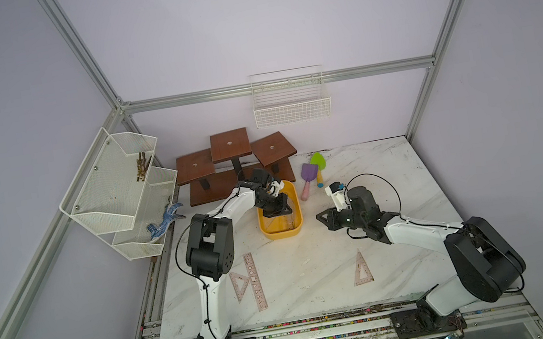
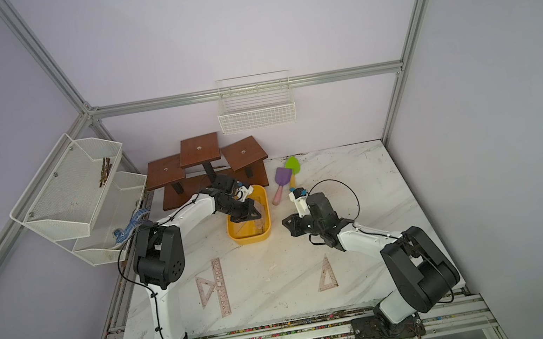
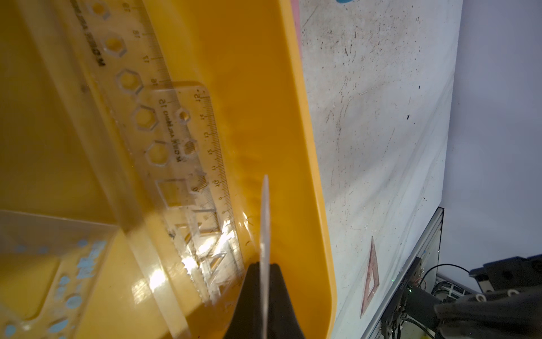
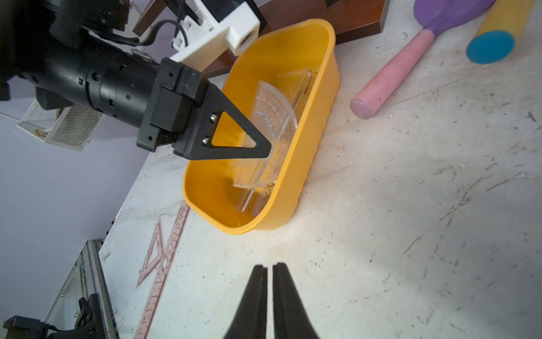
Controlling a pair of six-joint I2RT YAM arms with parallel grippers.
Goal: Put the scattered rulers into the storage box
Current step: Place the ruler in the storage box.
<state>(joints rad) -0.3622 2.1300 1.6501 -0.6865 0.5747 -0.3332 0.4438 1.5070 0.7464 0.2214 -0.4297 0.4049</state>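
Marble table point(image 1: 315, 270), mid-frame: left pincer point(image 4: 267, 146) pinches a clear protractor point(image 4: 269, 108) inside the yellow box point(image 4: 296, 199); right pincer point(image 4: 269, 268) slightly open, empty, beside it. Toy shovels point(image 1: 310, 172) above-right, pink rulers point(image 1: 254, 280) lower left.

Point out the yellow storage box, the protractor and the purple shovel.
storage box point(image 4: 311, 152), right wrist view, outer side wall.
protractor point(image 4: 271, 114), right wrist view, its curved scale face.
purple shovel point(image 1: 310, 172), in a top view, its blade.
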